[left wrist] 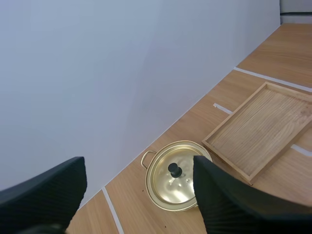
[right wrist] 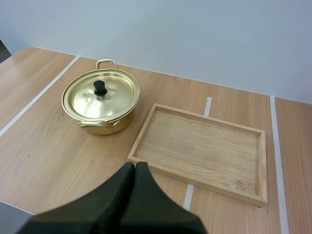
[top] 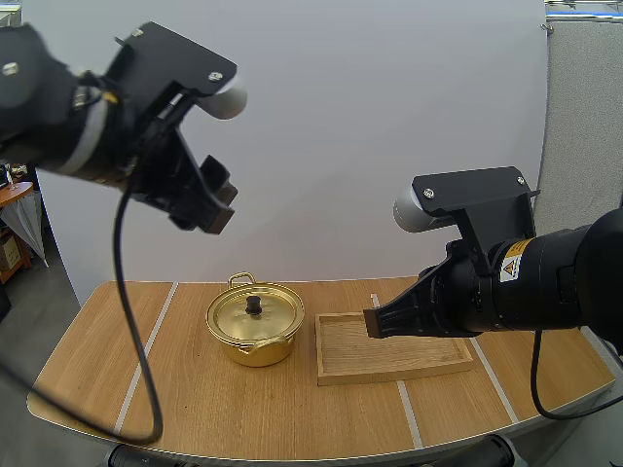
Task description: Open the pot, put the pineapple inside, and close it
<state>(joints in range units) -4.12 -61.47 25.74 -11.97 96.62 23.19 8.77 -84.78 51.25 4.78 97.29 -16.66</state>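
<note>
A gold pot (top: pixel 255 324) with two handles stands on the wooden table, its lid on with a black knob (top: pixel 254 305). I see the same pot (left wrist: pixel 177 176) from the left wrist and again (right wrist: pixel 101 100) from the right wrist. My left gripper (top: pixel 216 206) hangs high above the table's left half, open, its fingers (left wrist: pixel 46 195) wide apart with nothing between them. My right gripper (top: pixel 373 322) hovers over the wooden tray (top: pixel 389 352), shut on nothing, its fingers (right wrist: pixel 131 187) pressed together as one wedge.
The wooden tray (right wrist: pixel 201 150) lies right of the pot with nothing in it. White tape lines (top: pixel 146 350) cross the table. A white wall stands right behind the table's far edge.
</note>
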